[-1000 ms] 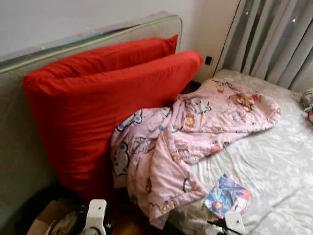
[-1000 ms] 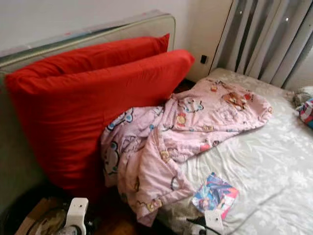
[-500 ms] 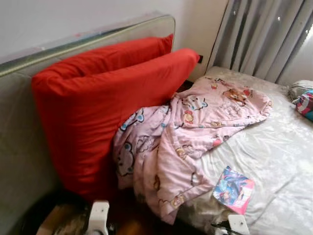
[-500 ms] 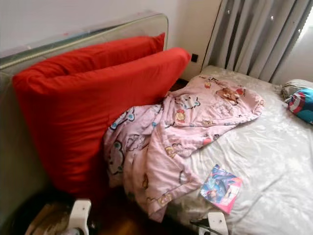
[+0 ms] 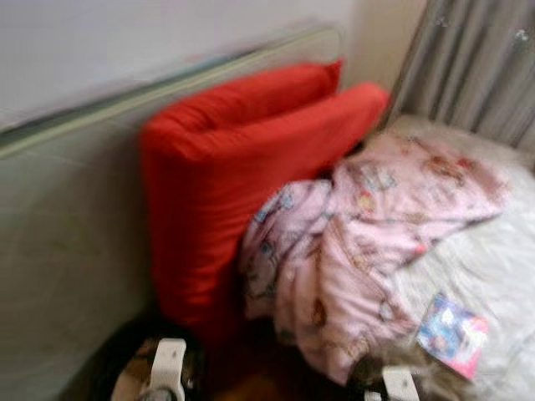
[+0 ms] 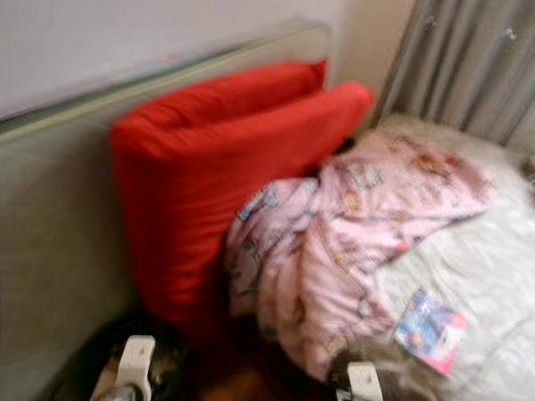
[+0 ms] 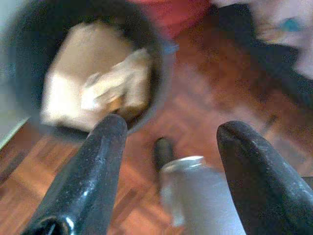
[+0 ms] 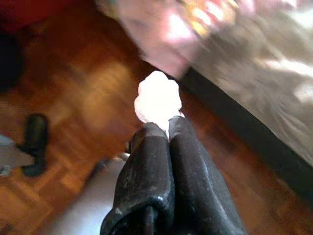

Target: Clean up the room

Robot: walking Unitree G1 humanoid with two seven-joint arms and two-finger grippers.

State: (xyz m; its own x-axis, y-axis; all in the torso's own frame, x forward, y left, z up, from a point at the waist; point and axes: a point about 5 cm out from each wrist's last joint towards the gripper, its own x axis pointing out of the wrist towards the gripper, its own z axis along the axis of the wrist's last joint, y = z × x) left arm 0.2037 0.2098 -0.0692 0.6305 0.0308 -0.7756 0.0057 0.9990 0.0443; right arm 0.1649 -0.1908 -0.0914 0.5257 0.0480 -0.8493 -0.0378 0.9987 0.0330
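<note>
Fingers of our right gripper [image 8: 164, 128] are pressed together on a crumpled white wad of paper [image 8: 157, 99], which sticks out past the tips; the right wrist view puts it over the wooden parquet floor [image 8: 73, 98], close to the dark base of the bed [image 8: 244, 132] and below the hanging corner of the pink quilt [image 8: 161, 34]. Our left gripper [image 7: 171, 142] hangs with its two fingers spread wide and nothing between them; its wrist view looks down on a dark round bin [image 7: 156, 63] that holds pale cardboard and paper scraps [image 7: 93, 83], standing on the same parquet, with one of our black feet [image 7: 164, 152] and a silver leg just beside it. From the head, all blurred, we get the wider room that the wrist cameras miss: the white wrist mounts of both arms at the lower edge, one folded red cushion [image 5: 242, 175] leaning against a grey-green upright mattress [image 5: 67, 251] along the wall, the pink cartoon-print quilt [image 5: 368, 242] spilling off the bed's pale sheet [image 5: 501, 276] toward the floor, a colourful booklet [image 5: 452, 334] lying on the sheet near the bed's edge, and grey curtains [image 5: 476, 67] behind.
</note>
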